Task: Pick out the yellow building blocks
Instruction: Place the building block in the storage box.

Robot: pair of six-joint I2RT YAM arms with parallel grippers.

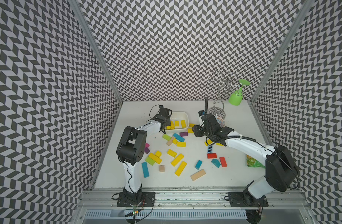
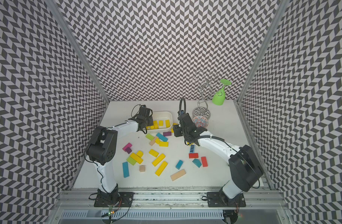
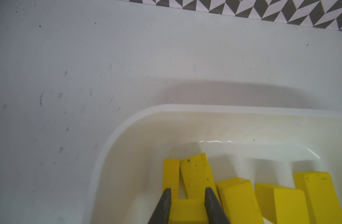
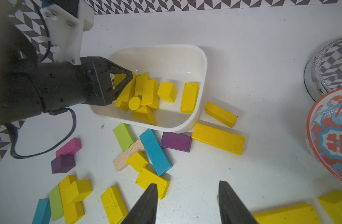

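1. Dark fingers (image 3: 212, 205) of your left gripper (image 3: 188, 189) are clamping a yellow block (image 3: 187, 210) from both sides, inside the white tray (image 3: 243, 126). In both top views this gripper is hanging over the tray's 9 o'clock end.
2. Several yellow building blocks (image 4: 167, 91) are lying in that tray, among them bars, a cylinder and a wedge.
3. Your right gripper (image 4: 187, 183) is hovering above the table (image 4: 263, 77), jaws standing apart, nothing between them. It is sitting at 4 o'clock from the tray.
4. Two yellow bars (image 4: 217, 138) are lying just beside the tray at that same corner.
5. Loose yellow blocks (image 1: 177, 159) are lying at 6 o'clock from the tray, mixed with other-coloured blocks (image 1: 178, 137).
6. You are also seeing a patterned bowl (image 4: 333, 139) standing at 3 o'clock from the tray.
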